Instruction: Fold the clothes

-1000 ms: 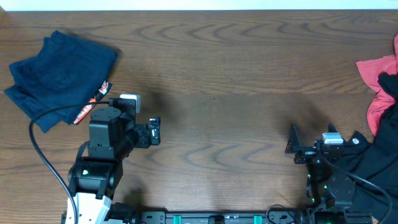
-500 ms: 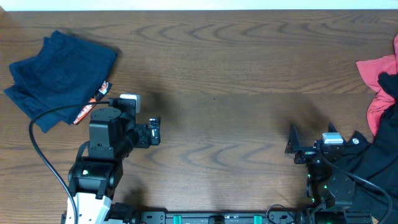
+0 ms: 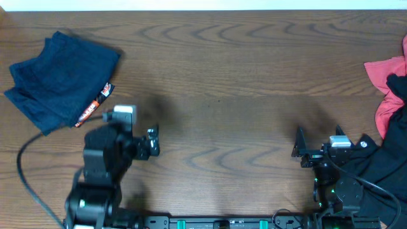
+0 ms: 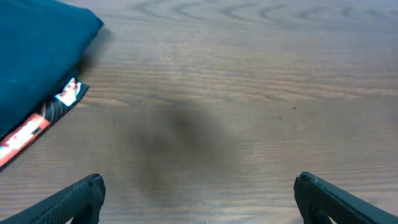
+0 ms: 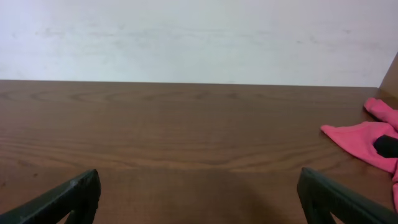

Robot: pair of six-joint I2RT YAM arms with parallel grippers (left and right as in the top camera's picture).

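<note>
Folded navy blue shorts (image 3: 60, 79) with an orange-and-black tag (image 3: 95, 105) lie at the table's far left; they also show in the left wrist view (image 4: 37, 56) with the tag (image 4: 43, 121). A coral-red piece (image 3: 389, 89) and black clothes (image 3: 385, 168) lie at the right edge; the coral-red piece also shows in the right wrist view (image 5: 367, 140). My left gripper (image 3: 152, 141) is open and empty, below and right of the shorts; its fingers frame bare table (image 4: 199, 199). My right gripper (image 3: 297, 143) is open and empty over bare wood (image 5: 199, 199).
The wooden table (image 3: 222, 76) spans the view, with a white wall beyond its far edge (image 5: 199, 37). A black cable (image 3: 28, 172) loops by the left arm's base.
My left arm has turned and drawn back a little toward the near-left, its gripper shifting slightly left. The right arm and the clothes have not moved.
</note>
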